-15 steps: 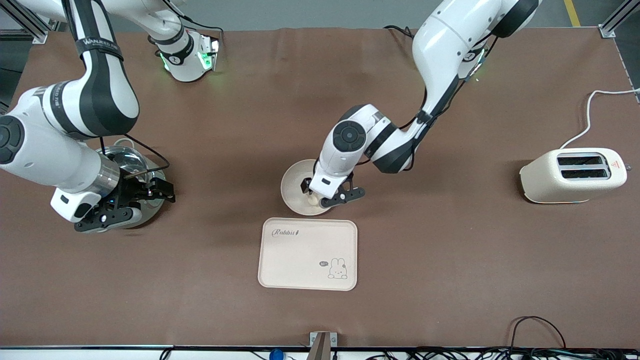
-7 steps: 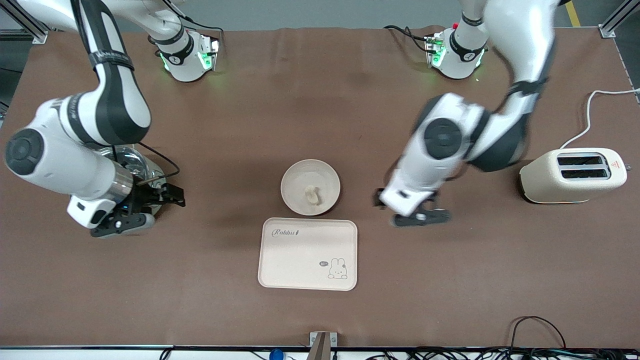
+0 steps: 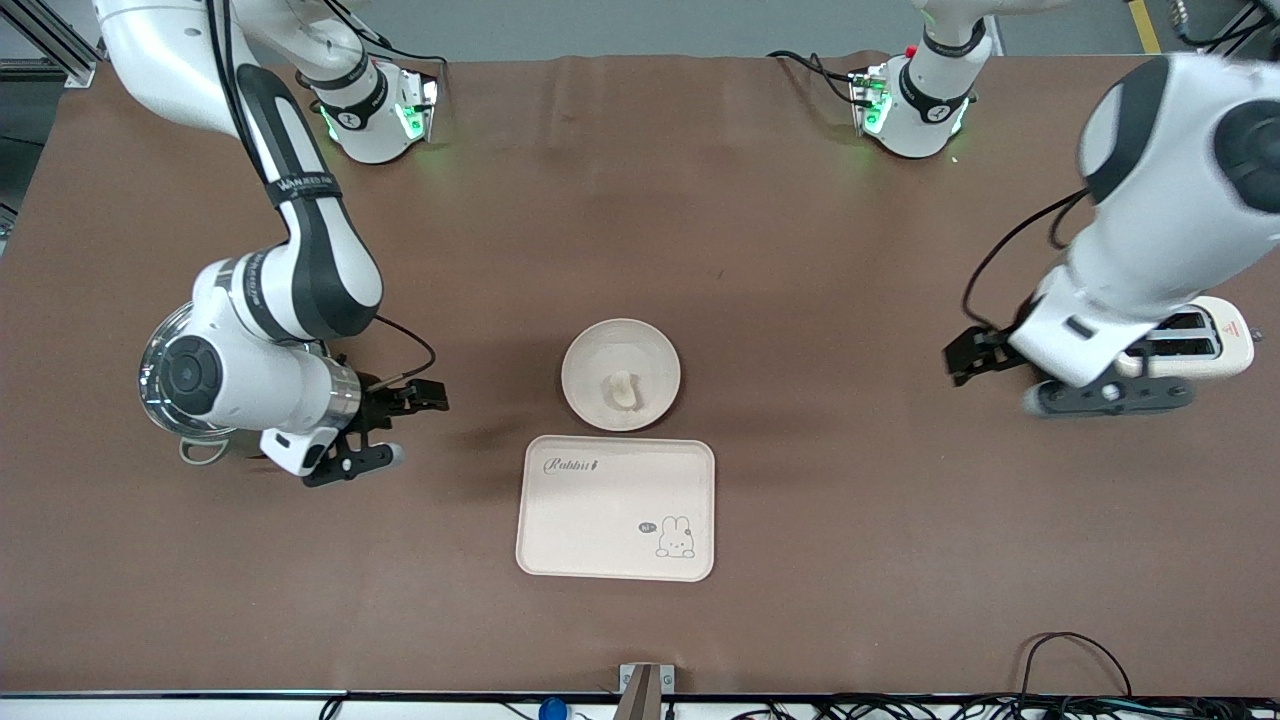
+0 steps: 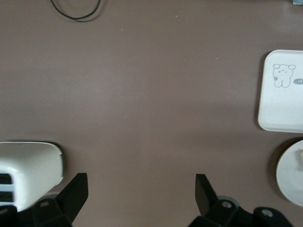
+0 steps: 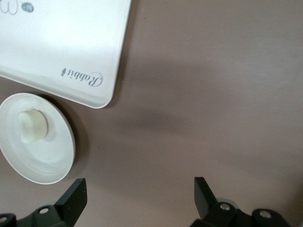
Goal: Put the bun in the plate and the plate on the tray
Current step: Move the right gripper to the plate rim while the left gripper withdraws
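The bun (image 3: 624, 390) lies in the round cream plate (image 3: 600, 355) at mid-table. The plate stands on the table just farther from the front camera than the Rabbit tray (image 3: 616, 507), beside it and not on it. My right gripper (image 3: 415, 430) is open and empty over the table, between the plate and a metal pot. Its wrist view shows its own gripper (image 5: 139, 196), the bun (image 5: 33, 125), the plate (image 5: 52, 165) and the tray (image 5: 61, 42). My left gripper (image 3: 990, 385) is open and empty beside the toaster. Its wrist view shows its gripper (image 4: 142, 189), the tray (image 4: 284, 104) and the plate (image 4: 291, 182).
A cream toaster (image 3: 1215, 345) stands at the left arm's end of the table, partly hidden by that arm; it also shows in the left wrist view (image 4: 28, 168). A shiny metal pot (image 3: 150, 350) sits under the right arm. Cables (image 3: 1070, 650) lie at the front edge.
My left gripper has let go of the bun in the plate and swung away to the toaster. My right gripper has moved from the metal pot toward the plate.
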Controlling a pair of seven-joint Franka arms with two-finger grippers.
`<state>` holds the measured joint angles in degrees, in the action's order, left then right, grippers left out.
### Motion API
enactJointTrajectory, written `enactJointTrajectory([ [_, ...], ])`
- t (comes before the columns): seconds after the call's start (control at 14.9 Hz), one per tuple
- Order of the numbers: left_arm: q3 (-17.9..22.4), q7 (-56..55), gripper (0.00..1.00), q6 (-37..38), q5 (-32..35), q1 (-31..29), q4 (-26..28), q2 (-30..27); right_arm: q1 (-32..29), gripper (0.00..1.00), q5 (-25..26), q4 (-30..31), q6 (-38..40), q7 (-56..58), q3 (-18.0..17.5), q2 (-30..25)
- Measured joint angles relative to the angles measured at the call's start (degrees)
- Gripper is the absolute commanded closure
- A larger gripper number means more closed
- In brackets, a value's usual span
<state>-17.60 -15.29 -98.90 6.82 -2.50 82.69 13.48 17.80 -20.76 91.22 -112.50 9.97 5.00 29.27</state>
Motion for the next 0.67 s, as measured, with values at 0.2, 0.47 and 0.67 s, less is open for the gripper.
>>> enactJointTrajectory([
  [0.2, 0.8, 5.2, 0.00, 4.4, -1.7, -2.4, 0.0, -4.3, 2.1, 0.22, -2.5, 0.0, -0.1, 0.8, -0.2, 2.1],
  [0.47, 10.4, 7.6, 0.00, 7.5, -4.2, 4.1, 3.5, -11.5, 6.1, 0.33, -7.5, 0.0, -3.1, 0.8, -0.3, 6.6],
  [0.67, 17.5, 12.8, 0.00, 5.7, -5.2, 7.8, 9.6, -17.2, 8.7, 0.39, -11.9, 0.0, -6.4, 0.9, -0.3, 9.3],
])
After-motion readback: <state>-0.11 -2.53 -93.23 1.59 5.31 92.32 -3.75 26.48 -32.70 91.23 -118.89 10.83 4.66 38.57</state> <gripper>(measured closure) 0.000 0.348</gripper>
